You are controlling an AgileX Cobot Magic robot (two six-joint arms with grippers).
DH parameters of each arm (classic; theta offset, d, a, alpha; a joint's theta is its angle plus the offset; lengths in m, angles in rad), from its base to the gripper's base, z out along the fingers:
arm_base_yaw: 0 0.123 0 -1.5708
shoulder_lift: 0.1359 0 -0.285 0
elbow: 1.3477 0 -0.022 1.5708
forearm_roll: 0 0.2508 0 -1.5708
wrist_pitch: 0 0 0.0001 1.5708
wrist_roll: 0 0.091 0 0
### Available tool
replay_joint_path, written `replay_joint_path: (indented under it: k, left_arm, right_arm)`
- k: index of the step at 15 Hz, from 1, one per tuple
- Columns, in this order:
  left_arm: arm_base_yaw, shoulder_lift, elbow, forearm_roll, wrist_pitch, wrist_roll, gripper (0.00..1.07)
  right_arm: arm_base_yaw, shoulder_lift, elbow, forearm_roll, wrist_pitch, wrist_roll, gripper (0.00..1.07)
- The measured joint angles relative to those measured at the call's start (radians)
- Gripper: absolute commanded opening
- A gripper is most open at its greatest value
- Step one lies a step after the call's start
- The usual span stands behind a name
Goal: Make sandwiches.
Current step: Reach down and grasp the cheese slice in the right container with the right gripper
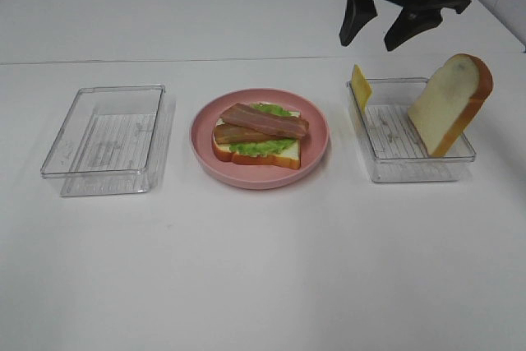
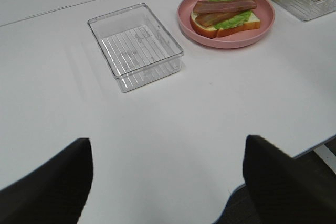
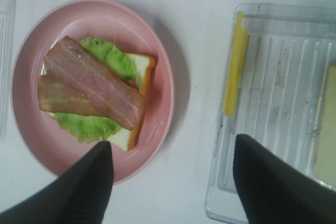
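**A:** How do the end effectors stand?

**B:** The right end effector hangs in the air near the right tray, dark fingers spread and holding nothing. The left end effector shows only in its own wrist view, and it is spread wide too.

**A:** And the sandwich?

**B:** The sandwich lies on the round pink plate: square bread, ruffled lettuce and two brown bacon strips overlapping.

**A:** Anything else?

**B:** The high view shows a loose bread slice leaning tilted in the clear ribbed right tray, with yellow cheese against its wall. A second tray sits on the left of the white surface.
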Motion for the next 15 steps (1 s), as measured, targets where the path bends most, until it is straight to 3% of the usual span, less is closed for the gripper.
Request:
replay_joint_path:
  k: [7,13,15]
  left_arm:
    - [0.0,0.0,0.0,0.0,0.0,0.0,0.76]
    - [0.0,0.0,0.0,0.0,0.0,0.0,0.76]
    - [0.0,0.0,0.0,0.0,0.0,0.0,0.76]
  right_arm:
    - [-0.028,0.225,-0.214,-0.005,0.032,0.001,0.57]
    - [-0.038,0.325,-0.226,-0.006,0.047,0.014,0.55]
    - [-0.038,0.34,-0.226,-0.006,0.047,0.014,0.47]
